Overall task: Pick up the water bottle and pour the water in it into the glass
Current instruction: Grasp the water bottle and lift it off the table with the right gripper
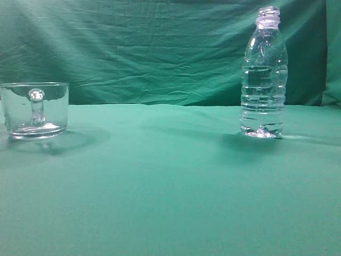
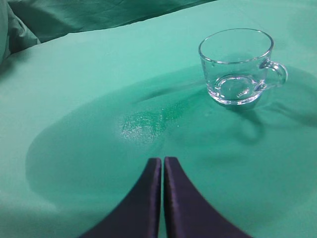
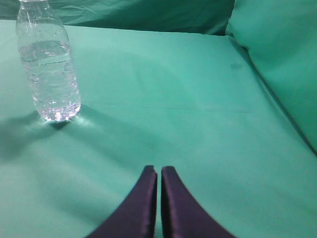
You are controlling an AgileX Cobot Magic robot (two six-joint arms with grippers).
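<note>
Green cloth only under both grippers; nothing's begun. Your right gripper (image 3: pixel 158 171), fingers together, has the bottle (image 3: pixel 48 64) ahead-left, untouched. Left gripper (image 2: pixel 162 161), also closed, faces the empty glass (image 2: pixel 237 67) ahead-right.

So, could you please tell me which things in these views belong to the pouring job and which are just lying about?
Belongs to the job:
- water bottle, upright, no cap on it
- water inside the bottle
- glass, upright, looks empty
- left hand and right hand, both shut and holding nothing

Just lying about:
- nothing but the green cloth covering the table and backdrop
</note>
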